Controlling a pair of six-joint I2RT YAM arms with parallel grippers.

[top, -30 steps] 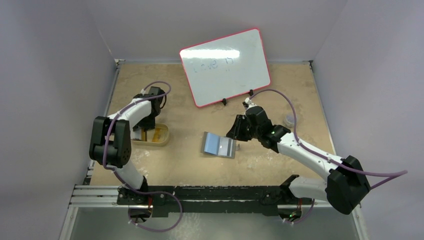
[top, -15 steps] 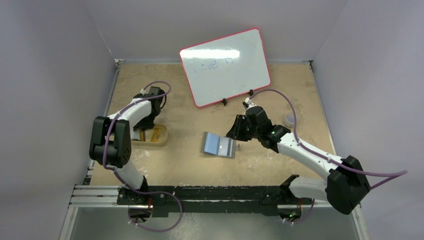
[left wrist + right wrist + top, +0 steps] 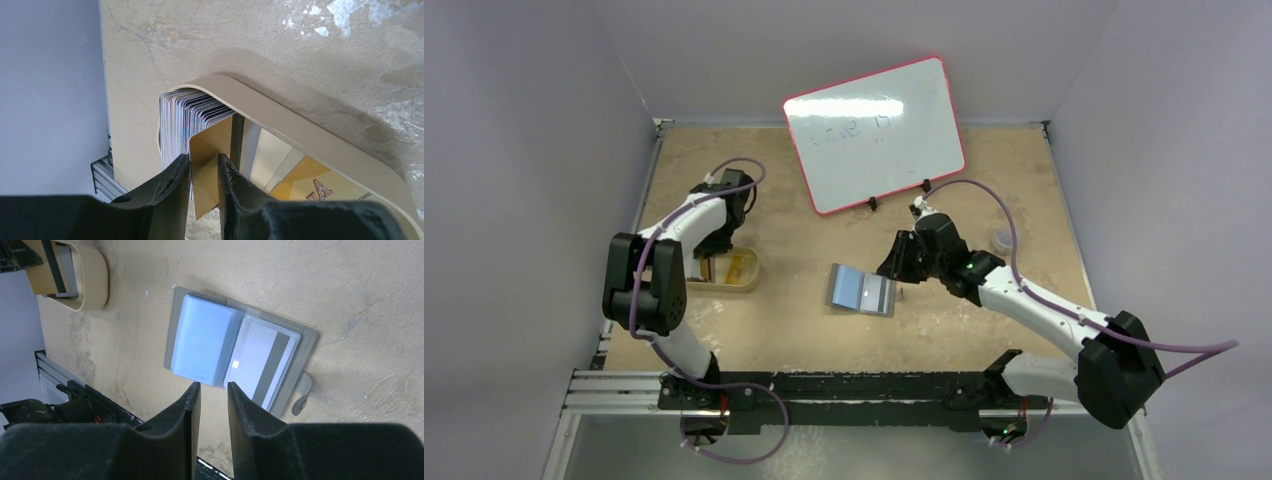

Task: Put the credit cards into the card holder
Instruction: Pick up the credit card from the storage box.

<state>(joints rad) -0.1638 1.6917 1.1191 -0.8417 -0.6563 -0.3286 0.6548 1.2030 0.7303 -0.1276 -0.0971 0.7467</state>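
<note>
On the left side of the sandy table, a gold rounded-corner tin lies with the left gripper reaching into it. A dense stack of credit cards stands on edge at the tin's rounded end, their thin edges fanned slightly. One gold card stands apart from the stack, right in the gap between the two black fingers. The jaws are narrow, one on each side of this card. I cannot tell from the wrist view whether they actually pinch it or only flank it. Deeper in the tin a gold surface with dark lettering shows, too partial to read.

Near the table's middle, well apart from the tin, the card holder lies opened flat. It is grey outside with stitched edges. One half shows a pale blue pocket. The other half holds a striped card, light grey with a dark band, tucked into its sleeve. The small closing tab sticks out from the outer edge of that half.

The right gripper hangs by the holder's far right corner. Its jaws are parted a little and hold nothing; bare table and the holder's fold show between them.

At the far side of the table, a red-rimmed whiteboard stands tilted on small black feet, with faint writing on it.
</note>
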